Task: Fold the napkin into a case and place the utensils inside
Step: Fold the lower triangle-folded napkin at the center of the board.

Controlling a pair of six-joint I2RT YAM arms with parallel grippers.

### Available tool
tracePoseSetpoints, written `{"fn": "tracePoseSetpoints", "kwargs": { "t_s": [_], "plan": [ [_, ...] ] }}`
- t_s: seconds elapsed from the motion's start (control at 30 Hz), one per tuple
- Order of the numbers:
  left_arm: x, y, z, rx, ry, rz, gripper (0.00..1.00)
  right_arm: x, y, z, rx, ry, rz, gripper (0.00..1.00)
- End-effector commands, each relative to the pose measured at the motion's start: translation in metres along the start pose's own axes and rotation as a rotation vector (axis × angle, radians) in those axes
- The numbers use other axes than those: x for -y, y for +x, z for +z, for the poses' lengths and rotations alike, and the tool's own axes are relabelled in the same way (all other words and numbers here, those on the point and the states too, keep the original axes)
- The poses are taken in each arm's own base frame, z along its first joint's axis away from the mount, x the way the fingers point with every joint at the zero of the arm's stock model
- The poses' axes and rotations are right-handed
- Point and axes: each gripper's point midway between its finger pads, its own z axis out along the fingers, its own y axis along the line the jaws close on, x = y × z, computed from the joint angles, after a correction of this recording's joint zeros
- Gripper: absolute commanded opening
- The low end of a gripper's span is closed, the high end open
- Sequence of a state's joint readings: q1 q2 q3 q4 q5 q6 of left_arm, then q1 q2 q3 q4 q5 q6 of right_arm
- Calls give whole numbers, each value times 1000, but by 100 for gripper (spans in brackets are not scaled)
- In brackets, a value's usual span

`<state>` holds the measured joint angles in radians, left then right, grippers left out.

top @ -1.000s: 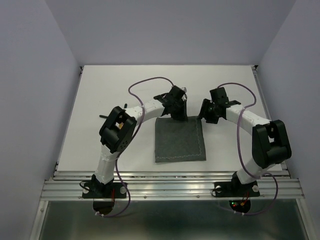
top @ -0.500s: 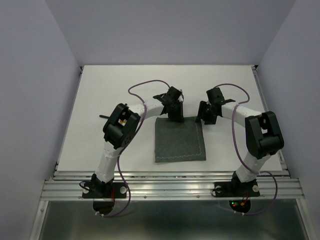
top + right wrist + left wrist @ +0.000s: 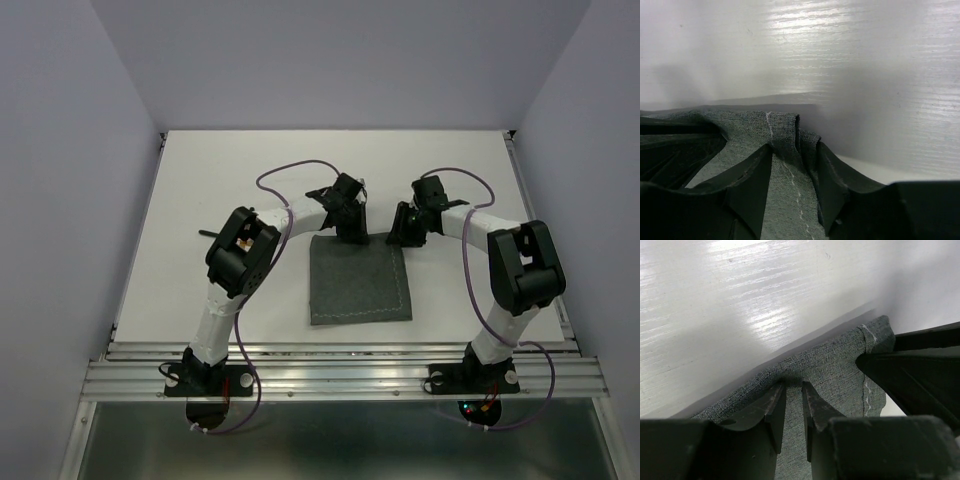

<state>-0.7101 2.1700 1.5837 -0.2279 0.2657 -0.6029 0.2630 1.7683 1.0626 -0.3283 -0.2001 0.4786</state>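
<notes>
Right gripper edged inward, napkin — seemingly — between its fingers

White table with the dark grey-green napkin flat near its middle.

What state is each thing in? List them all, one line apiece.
napkin: lying flat on the table, far edge between the fingers of both grippers.
left gripper: part open around the napkin's far edge.
right gripper: closing on the napkin's far right corner, cloth bunched between its fingers.
</notes>
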Motion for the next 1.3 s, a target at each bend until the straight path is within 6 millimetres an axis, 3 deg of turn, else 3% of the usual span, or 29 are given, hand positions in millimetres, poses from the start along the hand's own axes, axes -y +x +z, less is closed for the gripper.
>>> {"fn": "tracePoseSetpoints", "kwargs": {
  "t_s": [0.0,0.1,0.2,0.5,0.93,1.1,1.27],
  "plan": [
    [4,-1,-5,4,24,16,31,-7,1,4,9,-39,5,30],
    [2,0,-5,2,23,17,31,-8,-4,-2,35,-33,13,14],
    [0,4,-3,-6,23,18,31,-13,-11,-14,71,-37,23,5],
    [-5,10,0,-21,23,14,30,-35,-13,-34,109,-80,34,1],
    [-7,14,2,-25,21,12,30,-100,1,-33,91,-148,-19,1],
    [-7,15,-1,-24,22,10,30,-100,2,-22,83,-122,9,1],
    [0,6,-26,24,26,16,30,-94,3,-18,85,-89,42,1]
  ]
}}
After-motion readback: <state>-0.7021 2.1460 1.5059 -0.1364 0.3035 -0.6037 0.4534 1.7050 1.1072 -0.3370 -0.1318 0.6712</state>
